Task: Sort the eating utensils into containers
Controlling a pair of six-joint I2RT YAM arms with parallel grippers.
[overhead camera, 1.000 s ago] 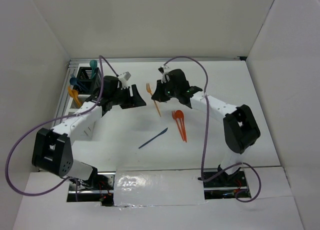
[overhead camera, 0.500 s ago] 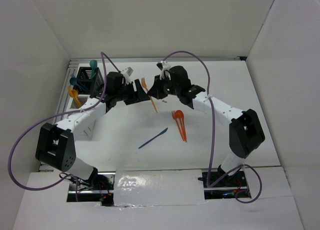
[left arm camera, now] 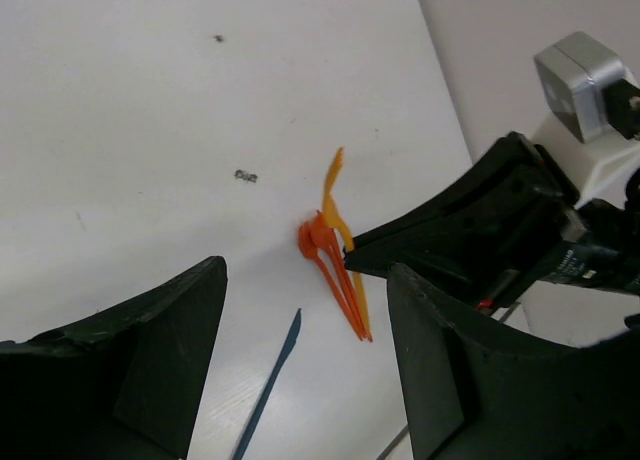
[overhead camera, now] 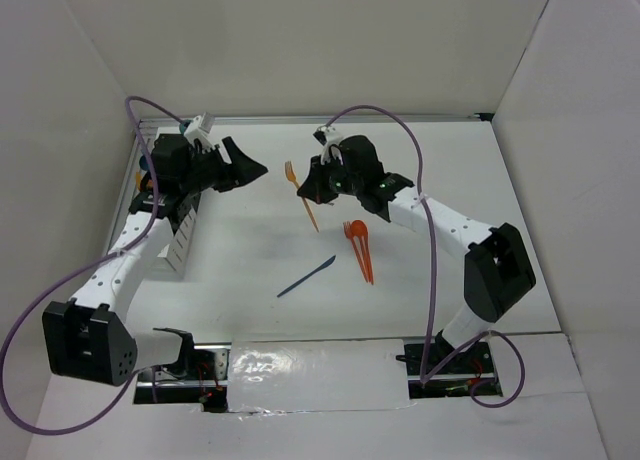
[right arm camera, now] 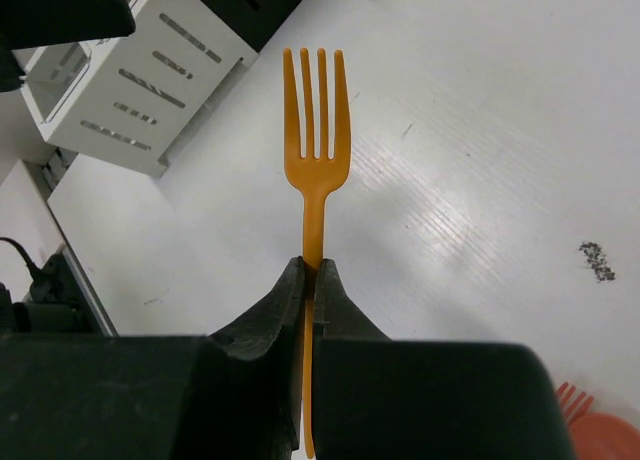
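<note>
My right gripper (overhead camera: 306, 188) is shut on the handle of an orange fork (overhead camera: 297, 185), held above the table with its tines toward the far left; in the right wrist view the fork (right arm camera: 315, 130) sticks out of the gripper (right arm camera: 312, 272). My left gripper (overhead camera: 250, 166) is open and empty, left of the fork, by the containers (overhead camera: 181, 242). In the left wrist view its fingers (left arm camera: 150, 350) frame the fork (left arm camera: 333, 185). A few orange utensils (overhead camera: 358, 244) and a dark blue knife (overhead camera: 307, 277) lie on the table. The left arm hides most bins.
The white slotted bin (right arm camera: 140, 90) and a black bin (right arm camera: 250, 0) stand at the table's left edge. Teal (overhead camera: 186, 128) and orange (overhead camera: 140, 183) utensil ends show behind the left arm. White walls enclose the table. Purple cables loop over both arms.
My left gripper has drawn back from the fork to the left, toward the bins, with its jaws open. My right gripper still holds the orange fork in about the same place.
</note>
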